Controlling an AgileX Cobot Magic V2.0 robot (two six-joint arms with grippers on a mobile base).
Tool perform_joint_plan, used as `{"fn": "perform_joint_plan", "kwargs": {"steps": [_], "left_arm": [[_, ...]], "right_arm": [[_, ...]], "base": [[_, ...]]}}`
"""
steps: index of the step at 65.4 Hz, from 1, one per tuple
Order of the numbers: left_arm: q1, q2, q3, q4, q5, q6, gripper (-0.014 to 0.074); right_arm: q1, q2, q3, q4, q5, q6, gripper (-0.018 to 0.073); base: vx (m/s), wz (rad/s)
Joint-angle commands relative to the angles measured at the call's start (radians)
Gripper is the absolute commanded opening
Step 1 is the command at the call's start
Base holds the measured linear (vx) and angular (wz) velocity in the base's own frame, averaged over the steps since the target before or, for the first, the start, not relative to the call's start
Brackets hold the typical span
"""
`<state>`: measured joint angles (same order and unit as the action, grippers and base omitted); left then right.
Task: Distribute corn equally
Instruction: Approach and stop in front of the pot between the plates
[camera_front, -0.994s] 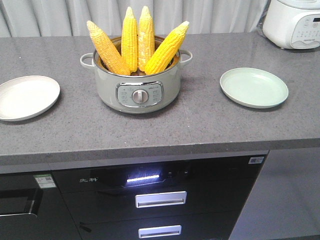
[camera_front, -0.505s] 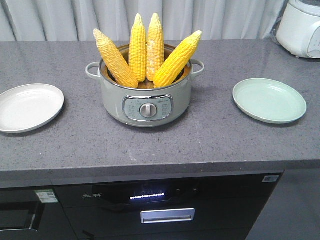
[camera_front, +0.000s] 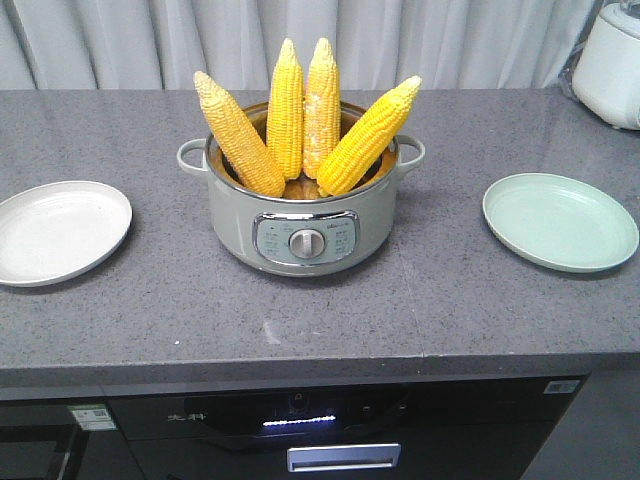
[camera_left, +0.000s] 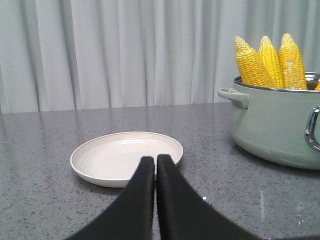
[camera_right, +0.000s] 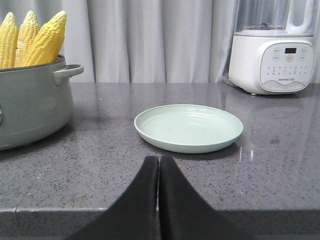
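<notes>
Several corn cobs (camera_front: 300, 125) stand upright, tips up, in a pale green electric pot (camera_front: 305, 215) at the middle of the counter. The cobs also show in the left wrist view (camera_left: 265, 60) and the right wrist view (camera_right: 42, 37). A white plate (camera_front: 55, 230) lies left of the pot and a light green plate (camera_front: 560, 220) lies right of it; both are bare. My left gripper (camera_left: 155, 159) is shut and empty, low over the counter just before the white plate (camera_left: 125, 157). My right gripper (camera_right: 158, 159) is shut and empty, just short of the green plate (camera_right: 189, 126).
A white kitchen appliance (camera_right: 272, 55) stands at the back right of the grey counter (camera_front: 320, 310). A grey curtain (camera_front: 300, 40) hangs behind. Below the counter's front edge are dark cabinet fronts with a lit display (camera_front: 295, 422) and a drawer handle (camera_front: 343, 457).
The front view has shifted: pot, cobs and plates now sit lower and further right in the frame, and the white appliance has slid toward the right edge. The objects themselves have not moved.
</notes>
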<state>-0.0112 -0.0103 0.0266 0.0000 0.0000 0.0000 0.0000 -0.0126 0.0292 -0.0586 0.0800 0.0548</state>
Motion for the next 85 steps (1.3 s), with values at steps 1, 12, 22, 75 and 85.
{"fn": "perform_joint_plan", "kwargs": {"steps": [1,12,22,75,85], "left_arm": [[0.001,-0.018,0.015,-0.005,-0.065,0.0,-0.0006],[0.001,-0.018,0.015,-0.005,-0.065,0.0,-0.0006],[0.001,-0.018,0.015,-0.005,-0.065,0.0,-0.0006],[0.001,-0.018,0.015,-0.005,-0.065,0.0,-0.0006],[0.001,-0.018,0.015,-0.005,-0.065,0.0,-0.0006]], "right_arm": [[-0.005,0.0,0.007,-0.01,-0.08,0.001,-0.0011],[-0.005,0.0,0.007,-0.01,-0.08,0.001,-0.0011],[-0.005,0.0,0.007,-0.01,-0.08,0.001,-0.0011],[-0.005,0.0,0.007,-0.01,-0.08,0.001,-0.0011],[-0.005,0.0,0.007,-0.01,-0.08,0.001,-0.0011]], "base": [[0.05,0.01],[0.05,0.01],[0.05,0.0],[0.05,0.0],[0.04,0.0]]}}
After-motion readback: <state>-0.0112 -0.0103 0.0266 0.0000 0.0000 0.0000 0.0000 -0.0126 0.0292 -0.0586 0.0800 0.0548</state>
